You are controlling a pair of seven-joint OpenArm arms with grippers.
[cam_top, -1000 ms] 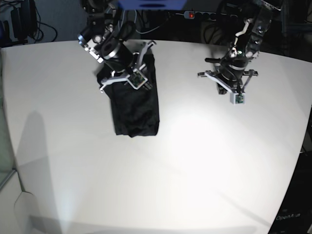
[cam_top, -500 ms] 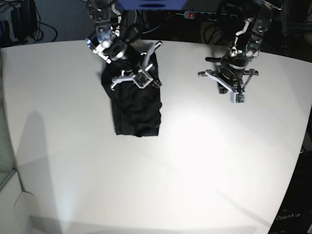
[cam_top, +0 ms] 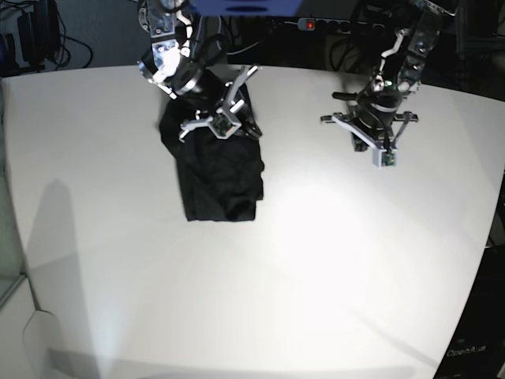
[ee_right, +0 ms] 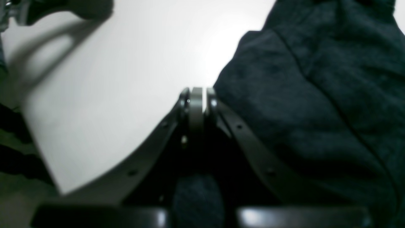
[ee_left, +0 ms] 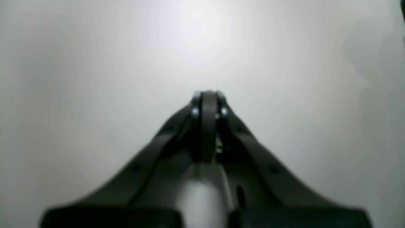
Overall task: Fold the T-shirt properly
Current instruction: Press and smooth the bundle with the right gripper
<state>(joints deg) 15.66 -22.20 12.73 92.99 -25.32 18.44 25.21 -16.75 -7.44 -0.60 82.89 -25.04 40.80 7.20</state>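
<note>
With the T-shirt (cam_top: 219, 178) folded into 1 compact bundle, both the right gripper (ee_right: 196, 91) and left gripper (ee_left: 208, 95) sit closed, the right holding the T-shirt and the left empty.

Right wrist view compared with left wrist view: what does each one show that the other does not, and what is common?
Only the right wrist view shows the black T-shirt, rumpled on the white table and held by the shut right gripper. Only the left wrist view shows the shut left gripper over bare table. Both show closed jaws and the white surface.
</note>
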